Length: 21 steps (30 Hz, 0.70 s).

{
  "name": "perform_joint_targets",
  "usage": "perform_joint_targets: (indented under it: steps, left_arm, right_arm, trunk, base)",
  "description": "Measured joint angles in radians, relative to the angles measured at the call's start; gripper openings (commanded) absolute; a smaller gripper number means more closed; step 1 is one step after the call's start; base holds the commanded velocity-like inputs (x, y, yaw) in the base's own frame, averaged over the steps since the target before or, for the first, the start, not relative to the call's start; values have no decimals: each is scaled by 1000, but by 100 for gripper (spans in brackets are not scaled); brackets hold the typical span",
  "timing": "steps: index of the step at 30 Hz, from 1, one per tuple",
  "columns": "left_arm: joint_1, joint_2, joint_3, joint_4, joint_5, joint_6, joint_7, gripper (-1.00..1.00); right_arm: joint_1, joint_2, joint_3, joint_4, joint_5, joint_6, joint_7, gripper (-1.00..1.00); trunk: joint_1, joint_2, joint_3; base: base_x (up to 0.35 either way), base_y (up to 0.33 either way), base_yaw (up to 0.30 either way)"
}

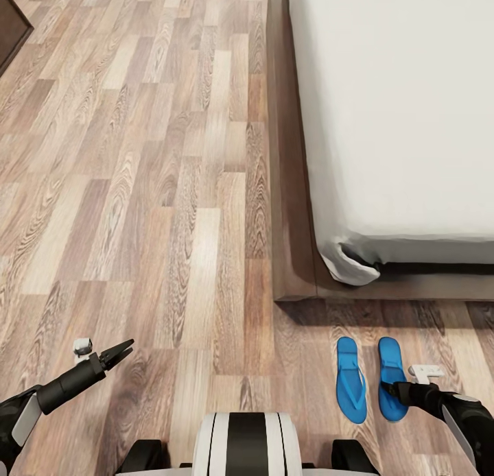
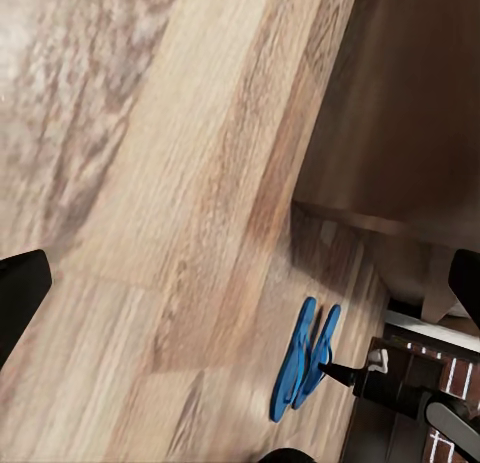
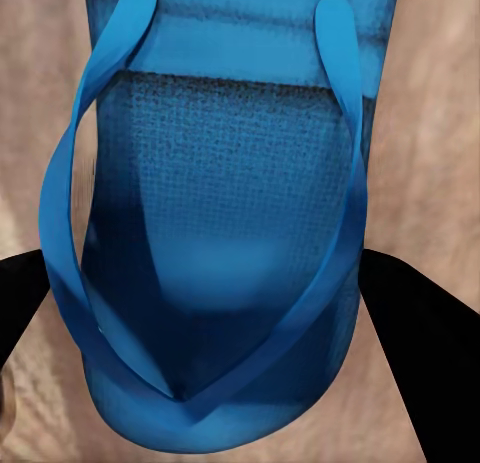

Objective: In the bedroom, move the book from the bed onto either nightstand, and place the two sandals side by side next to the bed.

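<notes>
1. Two sandals point(image 1: 370, 378) lie side by side on the floor point(image 1: 137, 188) at the bed's point(image 1: 398, 105) foot corner.
2. My right gripper point(image 1: 392, 388) straddles one sandal, jaws spread.
3. My left gripper point(image 1: 118, 353) is open, empty.
4. Book: still to move, I judge.

We count two blue sandals point(image 1: 350, 378) point(image 1: 392, 376) beside one bed point(image 1: 405, 119) — and, near them, seemingly two grippers point(image 1: 118, 353) point(image 1: 388, 389).
</notes>
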Motion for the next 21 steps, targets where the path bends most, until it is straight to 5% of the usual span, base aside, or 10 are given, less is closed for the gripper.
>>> perform_joint_targets:
  steps: [21]
  left_arm:
    - [0,0,0,0,0,0,-1,100]
  right_arm:
    - [-1,0,0,0,-3,1,0,-100]
  trunk:
    - [2,-1,-19]
  base:
    - [0,0,0]
